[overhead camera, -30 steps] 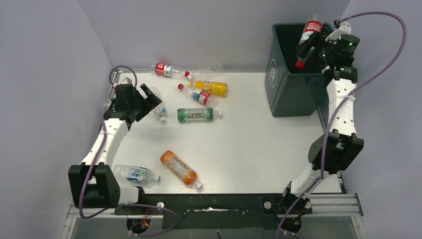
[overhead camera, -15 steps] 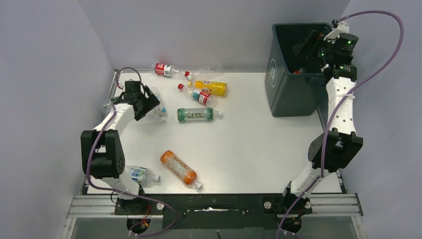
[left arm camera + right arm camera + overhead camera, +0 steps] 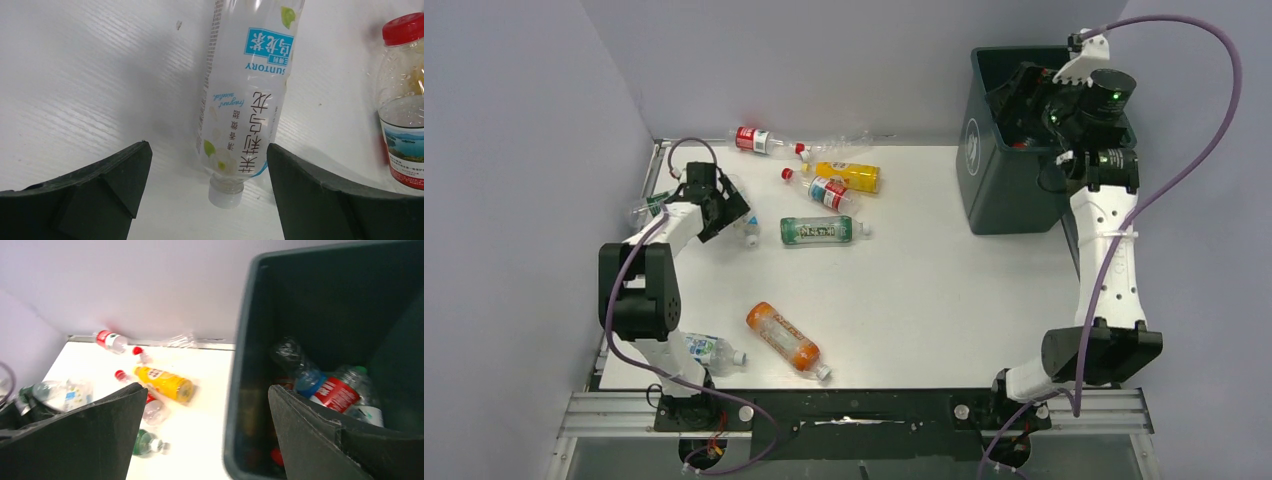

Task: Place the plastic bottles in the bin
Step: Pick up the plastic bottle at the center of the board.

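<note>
While pale lilac walls (image 3: 824,60) close off three sides of the white bench (image 3: 944,300), we see plastic bottles (image 3: 834,192) lying scattered across it. A red-labelled bottle (image 3: 759,140) and a crushed clear bottle (image 3: 849,146) lie along the back edge at upper centre of the overhead frame. A yellow bottle (image 3: 849,176) lies just below them, a green-labelled bottle (image 3: 822,231) at centre, and an orange bottle (image 3: 782,338) and a blue-labelled bottle (image 3: 702,348) at lower left. The dark green bin (image 3: 999,190) stands at upper right; inside we make out a red-banded bottle (image 3: 335,392) and a blue-banded bottle (image 3: 306,379) among others. Over its mouth the right end effector (image 3: 207,390) is spread wide, holding nothing. At centre left the left end effector (image 3: 209,150), equally wide, straddles a white-labelled bottle (image 3: 245,95) lying on the bench, not closed on it.
</note>
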